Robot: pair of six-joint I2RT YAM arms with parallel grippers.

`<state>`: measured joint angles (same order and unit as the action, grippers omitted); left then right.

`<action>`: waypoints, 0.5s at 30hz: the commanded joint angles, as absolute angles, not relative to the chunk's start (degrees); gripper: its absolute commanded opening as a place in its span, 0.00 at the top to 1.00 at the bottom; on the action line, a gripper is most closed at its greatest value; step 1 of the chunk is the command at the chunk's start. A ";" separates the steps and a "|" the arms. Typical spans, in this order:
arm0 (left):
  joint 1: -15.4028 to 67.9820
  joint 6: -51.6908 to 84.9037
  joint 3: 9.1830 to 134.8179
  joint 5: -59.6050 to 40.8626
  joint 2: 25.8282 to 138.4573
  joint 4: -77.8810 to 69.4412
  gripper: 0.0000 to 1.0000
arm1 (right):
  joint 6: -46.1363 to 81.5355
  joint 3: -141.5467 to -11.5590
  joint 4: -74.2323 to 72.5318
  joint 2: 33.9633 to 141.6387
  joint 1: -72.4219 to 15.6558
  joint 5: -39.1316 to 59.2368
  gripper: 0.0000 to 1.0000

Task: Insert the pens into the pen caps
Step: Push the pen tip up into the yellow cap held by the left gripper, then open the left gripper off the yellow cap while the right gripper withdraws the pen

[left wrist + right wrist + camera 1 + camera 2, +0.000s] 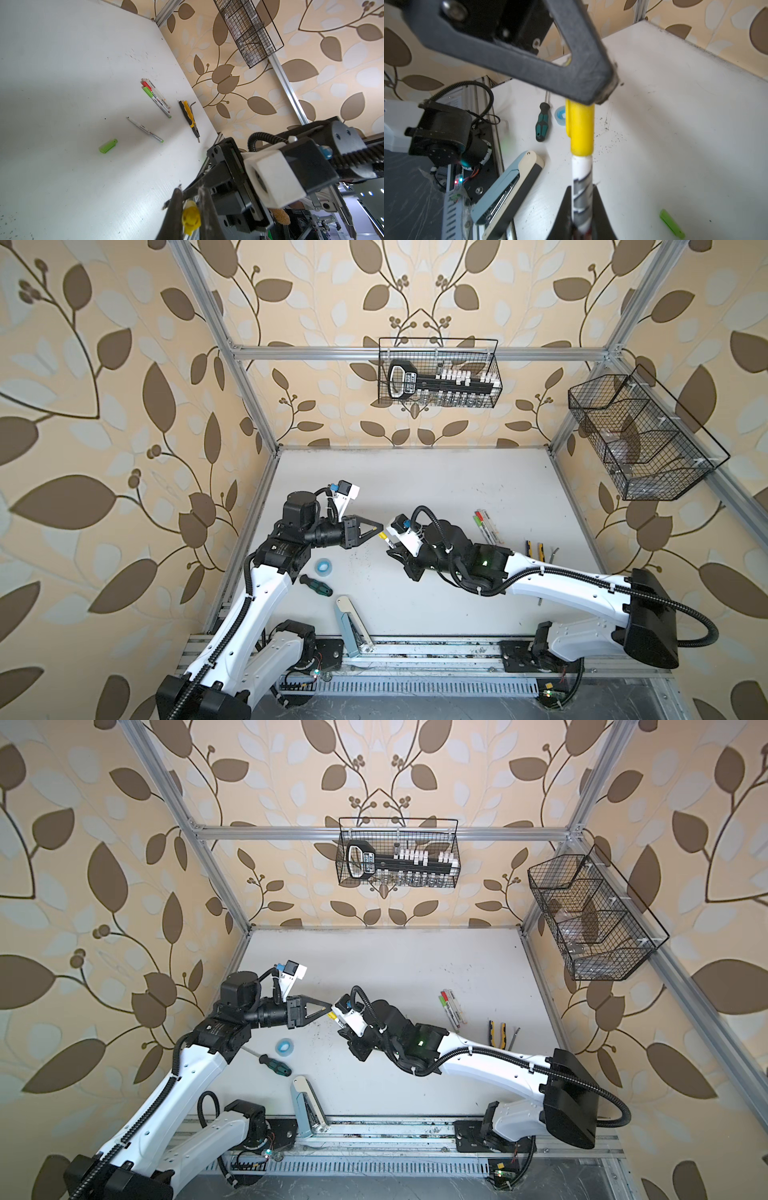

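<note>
Yellow cap — fitted over the tip of a white pen, both held above the table. Left gripper: pinching the cap. Right gripper: clamped on the pen's barrel, tip to tip with the left. Beyond the left gripper — 1 green cap and 1 uncapped pen, lying apart.

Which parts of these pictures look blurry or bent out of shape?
Left wrist view: the yellow cap near the lens is soft, the pens sharp. Right wrist view: the near gripper fingers are blurred. In both top views the frame posts splay outward, wide-angle style.
</note>
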<state>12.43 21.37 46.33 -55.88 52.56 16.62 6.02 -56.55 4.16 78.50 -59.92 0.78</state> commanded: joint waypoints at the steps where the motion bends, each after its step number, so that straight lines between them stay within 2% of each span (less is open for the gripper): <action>1: 16.23 17.46 47.74 -59.65 52.91 20.60 1.00 | 1.72 -61.86 -1.67 78.06 -60.18 2.61 1.00; 11: 19.15 15.75 47.11 -62.55 52.20 20.59 1.00 | 0.00 -62.42 -12.26 74.52 -60.22 3.45 1.00; 15: 19.59 15.58 47.20 -63.11 52.65 20.82 1.00 | -1.58 -67.10 -13.55 75.27 -60.16 6.16 1.00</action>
